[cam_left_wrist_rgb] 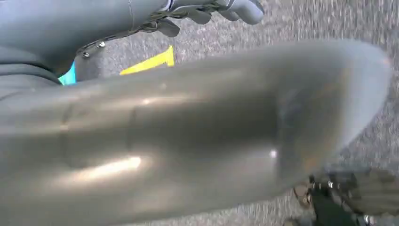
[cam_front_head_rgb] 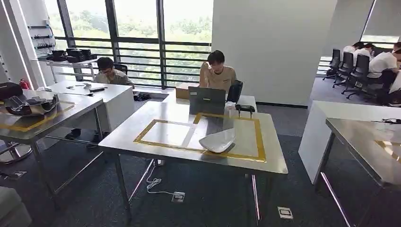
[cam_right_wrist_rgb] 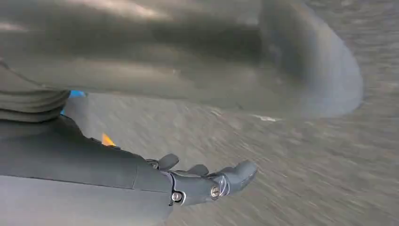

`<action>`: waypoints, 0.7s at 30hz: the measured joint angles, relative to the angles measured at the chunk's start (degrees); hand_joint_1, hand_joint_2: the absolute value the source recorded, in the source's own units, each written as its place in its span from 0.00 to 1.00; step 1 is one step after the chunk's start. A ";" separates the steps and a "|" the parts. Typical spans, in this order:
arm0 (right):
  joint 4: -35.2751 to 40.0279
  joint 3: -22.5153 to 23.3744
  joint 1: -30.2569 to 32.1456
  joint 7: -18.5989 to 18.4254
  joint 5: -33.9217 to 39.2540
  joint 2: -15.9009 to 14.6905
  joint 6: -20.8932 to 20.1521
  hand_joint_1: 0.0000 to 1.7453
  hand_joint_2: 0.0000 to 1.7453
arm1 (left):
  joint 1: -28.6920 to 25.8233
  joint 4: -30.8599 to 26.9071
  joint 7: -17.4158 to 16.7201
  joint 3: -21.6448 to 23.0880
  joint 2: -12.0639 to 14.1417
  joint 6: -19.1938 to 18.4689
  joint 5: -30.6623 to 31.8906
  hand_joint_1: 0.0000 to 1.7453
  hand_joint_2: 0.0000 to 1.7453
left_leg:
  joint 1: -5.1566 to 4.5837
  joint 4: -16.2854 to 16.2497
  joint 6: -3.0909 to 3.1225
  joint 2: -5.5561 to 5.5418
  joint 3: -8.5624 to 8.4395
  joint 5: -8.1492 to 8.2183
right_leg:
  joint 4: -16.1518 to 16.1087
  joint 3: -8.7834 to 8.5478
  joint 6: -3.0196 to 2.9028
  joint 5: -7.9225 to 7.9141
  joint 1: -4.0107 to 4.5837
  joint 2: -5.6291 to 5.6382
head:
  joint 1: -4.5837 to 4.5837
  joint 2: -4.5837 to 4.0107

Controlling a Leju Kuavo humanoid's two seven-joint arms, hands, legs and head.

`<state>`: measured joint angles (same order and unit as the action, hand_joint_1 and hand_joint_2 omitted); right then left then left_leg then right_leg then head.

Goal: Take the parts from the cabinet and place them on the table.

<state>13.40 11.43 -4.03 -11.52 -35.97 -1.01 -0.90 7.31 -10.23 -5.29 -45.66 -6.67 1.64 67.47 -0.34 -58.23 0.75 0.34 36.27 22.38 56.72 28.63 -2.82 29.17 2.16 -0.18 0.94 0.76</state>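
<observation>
Ahead, in the head view, a steel bench [cam_front_head_rgb: 142, 130] stands in an office with grey carpet and tall windows. Yellow tape [cam_front_head_rgb: 258, 142] marks a rectangle on its top, and a white curved part [cam_front_head_rgb: 218, 140] lies on the near edge of that rectangle. A laptop [cam_front_head_rgb: 207, 100] stands at the far end, with a person [cam_front_head_rgb: 217, 72] seated behind it. A second person [cam_front_head_rgb: 108, 73] sits at a white desk to the left, and more people sit on office chairs at far right. Another steel bench [cam_front_head_rgb: 40, 124] with dark gear on it stands at left.

In the left wrist view, a finger or thumb of my left hand, close to the camera, spreads blurred above the carpet. The rest of the hand [cam_left_wrist_rgb: 221, 8] shows beyond it with fingers extended.

In the right wrist view, a finger or thumb of my right hand, close to the camera, hangs over streaked carpet. The rest of the hand [cam_right_wrist_rgb: 207, 181] lies apart from it, fingers loosely spread on nothing.
</observation>
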 joint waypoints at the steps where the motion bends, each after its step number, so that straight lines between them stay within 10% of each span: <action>1: -0.44 0.61 0.26 -0.46 0.94 0.24 -0.07 0.00 0.00 | -0.17 0.00 -0.09 0.13 0.20 0.02 0.31 0.00 0.00 | -0.31 -0.09 -0.20 -0.03 0.20 0.00 | -1.47 0.17 0.09 -1.39 -0.83 -0.19 | -0.04 0.00; 5: -1.16 4.99 1.19 -0.02 6.69 1.29 -0.55 0.00 0.00 | -0.24 0.04 -0.87 0.26 0.44 0.22 0.13 0.00 0.00 | 0.51 -11.80 -1.93 -0.38 2.90 12.16 | -1.86 2.97 0.44 -4.17 -1.29 -0.37 | -0.04 0.00; 6: -1.31 5.95 1.40 0.20 7.04 1.64 -0.44 0.00 0.00 | -0.25 0.04 -0.98 0.35 0.55 0.22 0.61 0.00 0.00 | 0.73 -15.08 -2.34 -0.37 3.14 13.08 | -1.67 3.85 0.62 -4.73 -1.43 -0.50 | -0.07 0.00; 8: -1.57 7.52 1.52 0.66 7.82 2.16 0.29 0.00 0.00 | -0.24 0.04 -1.60 0.74 0.74 0.22 1.09 0.00 0.00 | 1.28 -15.58 -3.15 -0.35 0.94 9.97 | -0.81 5.89 1.24 -5.83 -1.96 -0.68 | -0.04 0.00; 10: -1.73 8.80 1.47 0.77 8.69 2.80 0.66 0.00 0.00 | -0.08 0.02 -1.79 0.76 0.81 0.20 1.05 0.00 0.00 | 2.05 -8.40 -4.14 -0.34 -5.07 6.75 | 0.58 8.15 2.06 -6.63 -2.64 -0.70 | -0.04 0.00; 11: -1.75 9.33 1.47 0.88 8.96 2.91 0.66 0.00 0.00 | 0.14 0.00 -1.68 0.76 0.77 0.20 1.00 0.00 0.00 | 2.38 -3.22 -4.94 -0.44 -8.46 9.17 | 1.45 9.08 2.58 -6.98 -2.64 -0.68 | -0.02 0.00; 12: -1.77 9.81 1.52 0.92 9.00 3.06 0.57 0.00 1.00 | 0.23 -0.04 -1.60 0.81 0.76 0.24 1.03 0.00 0.00 | 1.47 0.12 -4.34 -0.77 -10.29 10.61 | 2.06 9.82 3.06 -7.30 -2.66 -0.70 | -0.09 0.00; 16: -2.31 10.29 1.99 0.22 7.60 4.00 0.02 0.00 1.00 | -0.61 0.06 -1.16 1.09 0.81 1.88 0.98 0.00 0.00 | 1.31 -0.60 -0.64 -0.55 -7.66 8.87 | 1.32 10.37 4.34 -9.87 -3.09 -0.29 | 0.07 0.00; 21: -2.60 10.29 1.90 0.70 6.60 4.79 0.00 0.00 1.00 | -0.93 0.09 -0.83 1.44 0.94 1.71 1.62 0.00 0.00 | 0.92 -0.78 0.59 -0.21 -3.41 5.13 | 17.90 13.71 4.56 5.95 -2.91 -0.07 | 0.13 0.00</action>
<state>10.80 21.73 -2.13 -10.82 -29.38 3.78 -0.90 6.38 -10.14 -6.12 -44.22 -5.73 3.34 69.09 0.58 -59.01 1.34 0.13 32.86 27.52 74.62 42.34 1.74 35.13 -0.75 -0.25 1.07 0.77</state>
